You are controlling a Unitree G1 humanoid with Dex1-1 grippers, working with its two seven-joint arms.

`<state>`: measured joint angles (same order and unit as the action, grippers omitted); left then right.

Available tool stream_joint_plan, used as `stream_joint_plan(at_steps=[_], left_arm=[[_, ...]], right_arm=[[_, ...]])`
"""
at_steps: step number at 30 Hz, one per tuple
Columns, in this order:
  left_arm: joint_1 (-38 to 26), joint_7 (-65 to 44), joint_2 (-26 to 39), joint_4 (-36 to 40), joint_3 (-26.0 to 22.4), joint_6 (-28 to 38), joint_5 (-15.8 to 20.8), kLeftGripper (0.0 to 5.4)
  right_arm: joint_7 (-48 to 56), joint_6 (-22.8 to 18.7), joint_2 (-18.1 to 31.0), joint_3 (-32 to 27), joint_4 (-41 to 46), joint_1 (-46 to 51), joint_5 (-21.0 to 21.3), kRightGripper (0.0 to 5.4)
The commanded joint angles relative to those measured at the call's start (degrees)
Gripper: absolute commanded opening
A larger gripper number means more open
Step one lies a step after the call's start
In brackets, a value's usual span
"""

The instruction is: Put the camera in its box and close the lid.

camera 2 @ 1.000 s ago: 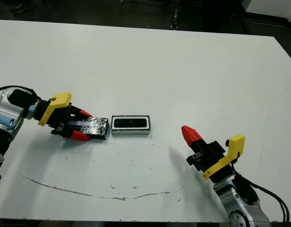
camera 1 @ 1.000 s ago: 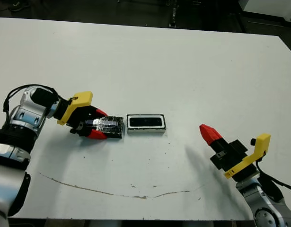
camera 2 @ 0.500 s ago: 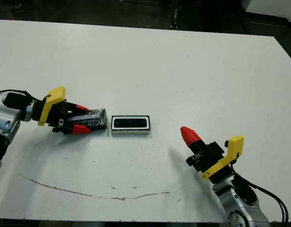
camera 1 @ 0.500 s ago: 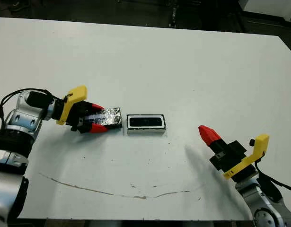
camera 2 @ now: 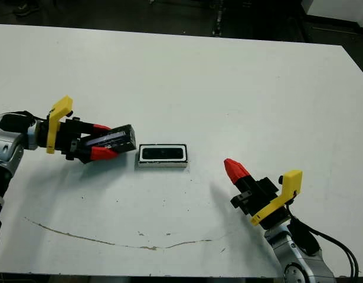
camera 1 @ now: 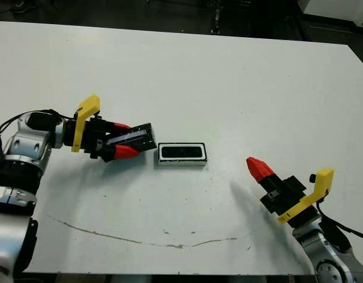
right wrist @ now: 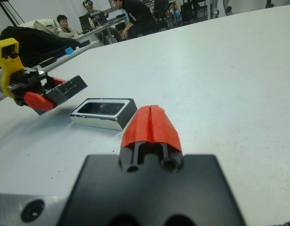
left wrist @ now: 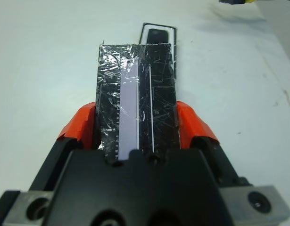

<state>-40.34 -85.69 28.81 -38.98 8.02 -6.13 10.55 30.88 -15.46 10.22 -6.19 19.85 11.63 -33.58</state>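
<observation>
Seated people (right wrist: 64,26) beyond table (right wrist: 239,70) appear solely behind right tool (right wrist: 151,125).

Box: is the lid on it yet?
No. The box is uncovered, camera inside; the left gripper holds the lid beside it.

White table (camera 1: 228,82), box (camera 1: 182,155) resting on it, camera (camera 1: 182,152) inside

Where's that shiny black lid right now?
The lid is clamped in the left gripper, lifted off the table on the robot's left. Its free end sits just short of the box, which already has the camera inside.
</observation>
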Motion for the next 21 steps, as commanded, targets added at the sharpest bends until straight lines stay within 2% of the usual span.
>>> stream_joint_plan(at_steps=[1, 21], left_arm=[[-0.7, -0.1, -0.4, -0.5, 1.1, -0.2, -0.9, 3.16], [-2.6, 0.9, -6.3, -6.4, 3.8, 3.8, -3.5, 3.16]], right_arm=[[-0.1, 0.7, 0.3, -0.1, -0.1, 0.3, 0.2, 0.0], [-0.2, -0.1, 0.6, 0.0, 0.0, 0.1, -0.6, 0.0]])
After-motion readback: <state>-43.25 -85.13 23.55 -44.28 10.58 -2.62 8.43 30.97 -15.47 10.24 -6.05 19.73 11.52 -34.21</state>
